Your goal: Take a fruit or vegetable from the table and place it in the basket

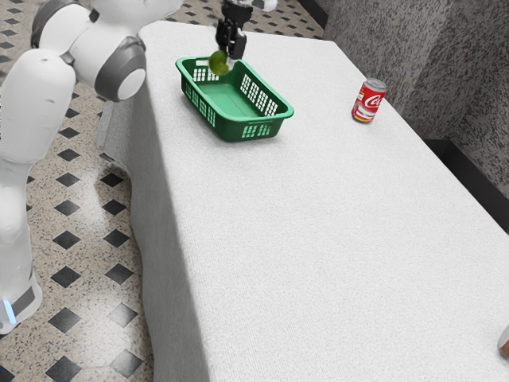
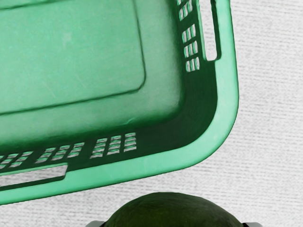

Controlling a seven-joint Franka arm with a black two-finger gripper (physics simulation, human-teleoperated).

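My gripper [image 1: 226,57] is in the air at the far end of the green basket [image 1: 238,130], shut on a round green fruit or vegetable [image 1: 219,63]. In the wrist view the dark green fruit or vegetable [image 2: 170,210] bulges up from the lower edge, with the gripper [image 2: 173,224] at both its sides. It appears just outside the rim of the basket [image 2: 189,158], near one corner. The basket's visible floor holds nothing.
A red soda can [image 1: 370,101] stands upright on the white-covered table [image 1: 318,239], toward its far edge. Part of another object [image 1: 504,342] is cut off at the exterior view's right edge. Dark grey walls rise behind the table.
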